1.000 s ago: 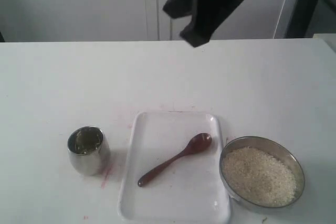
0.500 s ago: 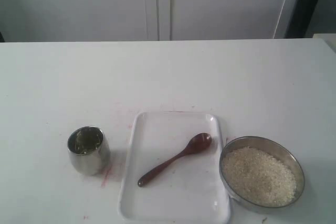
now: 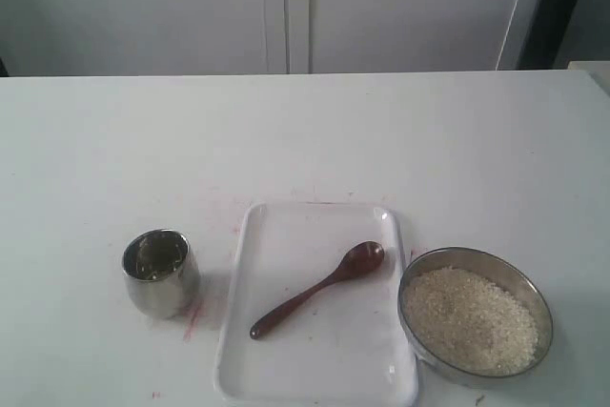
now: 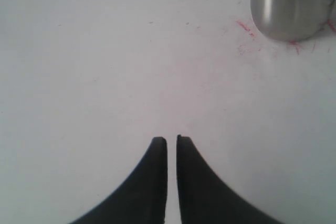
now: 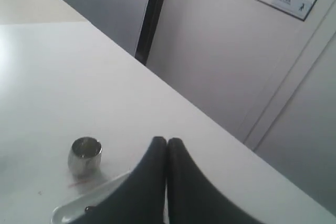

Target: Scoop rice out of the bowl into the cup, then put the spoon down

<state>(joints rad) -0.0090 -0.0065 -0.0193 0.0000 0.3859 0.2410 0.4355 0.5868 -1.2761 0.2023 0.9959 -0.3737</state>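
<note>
- Where the white tray [image 3: 315, 369] sits on the desk [image 3: 305, 131], the spoon [image 3: 319, 290] lies flat on it, slanted, with its oval end toward the bowl [image 3: 474, 251].
- The bowl stands just right of the tray, very close to its edge, and holds a level mass of rice [image 3: 469, 319].
- The cup [image 3: 160, 274] stands upright left of the tray, apart from it, next to faint red marks [image 3: 193, 316] on the desk.
- The left tool [image 4: 171, 140] hangs over bare desk, its fingers drawn nearly together with only a sliver between them, gripping nothing; the cup stands ahead of it.
- The right tool [image 5: 167, 140] is clenched on nothing, raised well above the desk.
</note>
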